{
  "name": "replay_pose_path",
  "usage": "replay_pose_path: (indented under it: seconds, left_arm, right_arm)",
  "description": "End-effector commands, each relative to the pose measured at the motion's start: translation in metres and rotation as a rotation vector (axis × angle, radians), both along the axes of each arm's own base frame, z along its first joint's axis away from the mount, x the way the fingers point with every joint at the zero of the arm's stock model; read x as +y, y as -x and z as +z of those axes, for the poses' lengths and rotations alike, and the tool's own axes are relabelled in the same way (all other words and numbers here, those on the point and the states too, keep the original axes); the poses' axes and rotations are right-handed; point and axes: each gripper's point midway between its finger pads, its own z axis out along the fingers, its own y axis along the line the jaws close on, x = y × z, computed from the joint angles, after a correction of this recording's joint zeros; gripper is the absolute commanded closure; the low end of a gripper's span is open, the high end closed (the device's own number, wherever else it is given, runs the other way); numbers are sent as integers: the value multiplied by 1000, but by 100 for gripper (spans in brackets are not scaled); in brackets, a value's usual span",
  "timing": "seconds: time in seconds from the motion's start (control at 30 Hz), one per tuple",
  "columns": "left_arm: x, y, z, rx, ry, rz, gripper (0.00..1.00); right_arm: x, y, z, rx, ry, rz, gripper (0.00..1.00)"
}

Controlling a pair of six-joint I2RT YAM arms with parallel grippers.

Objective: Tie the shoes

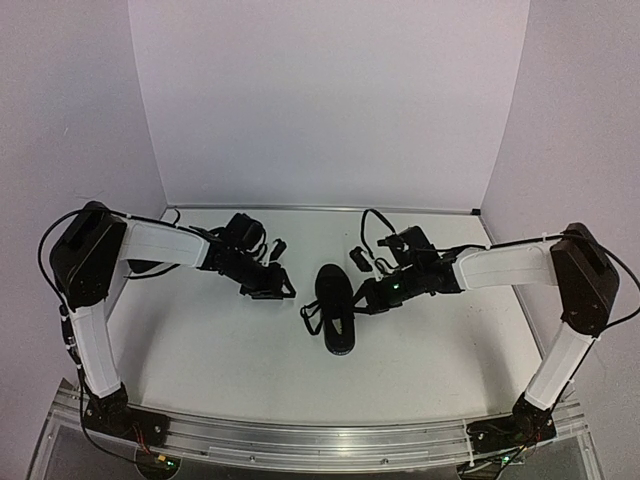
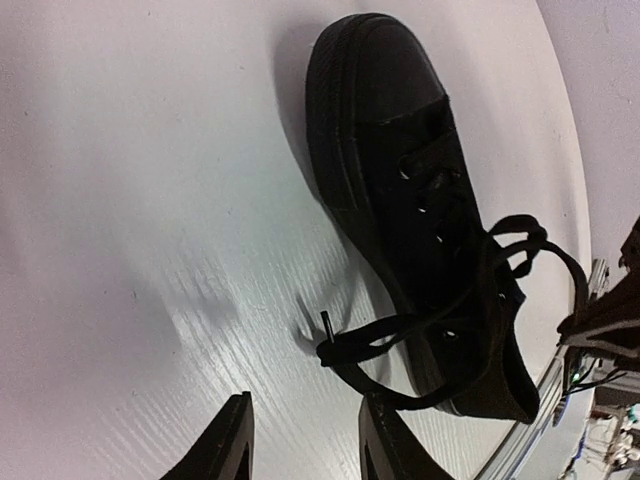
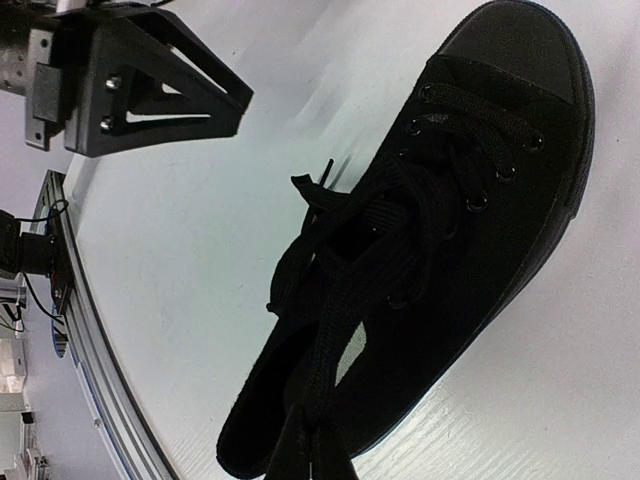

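Nearest, an aluminium rail carries both arm bases at the edge of the white surface. Mid-surface, one black shoe sits upright on its sole, heel toward the rail and toe toward the back wall. Its laces are threaded through the eyelets but lie loose and unknotted. One lace end trails off the side facing the left arm and rests on the surface. The left jaws stand apart and empty. Their two fingers hang just short of that lace end, touching neither it nor the shoe. From the other side the right arm reaches in, its tip close against the shoe's flank. A broad strand of lace runs down toward the right wrist camera and out of view. Whether the right jaws are clamped on it, or apart, cannot be told.
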Motion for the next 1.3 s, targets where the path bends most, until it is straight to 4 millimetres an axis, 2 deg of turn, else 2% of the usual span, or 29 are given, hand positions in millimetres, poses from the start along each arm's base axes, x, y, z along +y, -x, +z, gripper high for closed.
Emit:
replay_pose_path:
  seconds: [0.0, 0.4, 0.6, 1.03, 1.27]
  left_arm:
    - [-20, -5, -8, 47, 108, 17, 64]
    - [-39, -14, -28, 120, 201, 45, 65]
    - [-45, -10, -33, 142, 214, 31, 67]
    - [-51, -2, -35, 154, 215, 4, 80]
    - [-51, -5, -40, 156, 205, 21, 91]
  right_arm:
    - [-3, -1, 6, -20, -3, -4, 100]
    - [-3, 0, 4, -17, 0, -1, 100]
    - [-3, -1, 3, -16, 2, -2, 100]
    - [-2, -1, 0, -10, 5, -2, 100]
    - [-3, -1, 0, -9, 6, -3, 100]
